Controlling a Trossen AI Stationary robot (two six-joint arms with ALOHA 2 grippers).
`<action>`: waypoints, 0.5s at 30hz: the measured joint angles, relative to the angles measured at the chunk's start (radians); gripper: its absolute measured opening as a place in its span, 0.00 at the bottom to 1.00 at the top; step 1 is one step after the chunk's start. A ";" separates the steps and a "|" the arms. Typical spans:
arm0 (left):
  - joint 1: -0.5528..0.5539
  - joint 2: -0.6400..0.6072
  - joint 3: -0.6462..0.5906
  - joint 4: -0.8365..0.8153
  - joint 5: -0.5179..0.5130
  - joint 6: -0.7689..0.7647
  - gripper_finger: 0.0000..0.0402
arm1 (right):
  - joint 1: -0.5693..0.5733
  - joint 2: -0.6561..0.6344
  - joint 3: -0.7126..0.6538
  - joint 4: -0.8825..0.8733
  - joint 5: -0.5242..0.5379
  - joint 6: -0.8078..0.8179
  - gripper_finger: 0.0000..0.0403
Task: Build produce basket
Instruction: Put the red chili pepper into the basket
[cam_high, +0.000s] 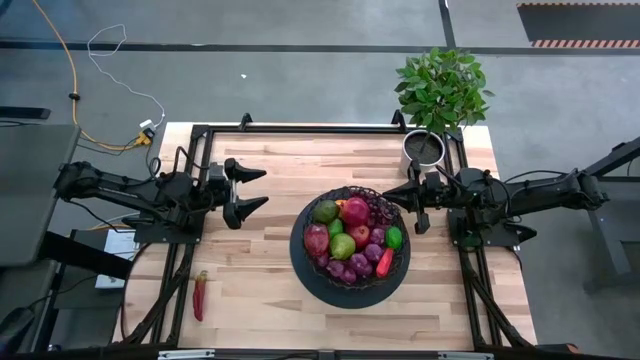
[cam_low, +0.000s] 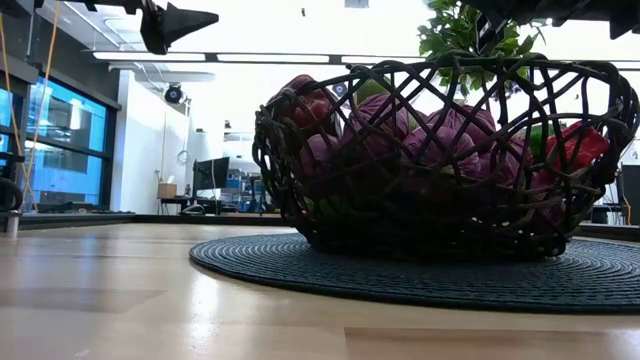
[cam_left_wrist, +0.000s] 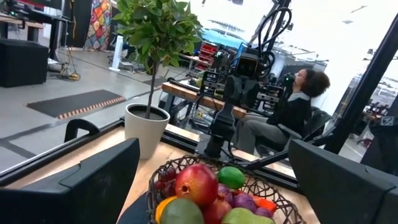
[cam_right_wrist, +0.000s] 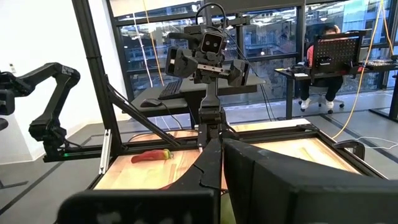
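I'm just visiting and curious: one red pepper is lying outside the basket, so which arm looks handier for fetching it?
Probably the left. The red pepper lies on its side of the table, and the left gripper is open; the right gripper is shut beyond the basket.

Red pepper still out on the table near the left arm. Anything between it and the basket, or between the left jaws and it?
Nothing visible. The red pepper lies alone at the table's front left edge; bare wood runs from it to the basket. The left gripper, jaws open, hangs back from the pepper with nothing between. The right gripper waits shut at the basket's far rim.
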 joint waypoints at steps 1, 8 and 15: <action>0.000 0.000 0.000 0.000 0.000 0.007 1.00 | 0.000 0.000 0.000 0.000 0.000 0.000 0.00; 0.000 0.000 0.001 -0.003 -0.002 -0.007 1.00 | 0.000 0.000 0.000 0.000 0.000 -0.003 0.00; 0.001 0.042 0.182 -0.470 -0.064 -0.308 1.00 | 0.000 0.000 0.000 0.000 0.000 -0.002 0.00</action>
